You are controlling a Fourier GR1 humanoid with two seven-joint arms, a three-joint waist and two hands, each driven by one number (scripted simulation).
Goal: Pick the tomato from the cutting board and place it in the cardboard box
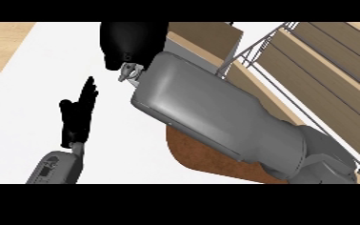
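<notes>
The right hand [134,43] hovers just left of the box [204,35]; whether it holds anything cannot be told. No tomato shows, so it may be hidden beneath this hand, with the release likely still to come. The left hand [77,114] rests open.

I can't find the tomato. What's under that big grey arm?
Only the cutting board's brown edge and part of the cardboard box show; the right forearm covers the rest. No tomato visible.
</notes>
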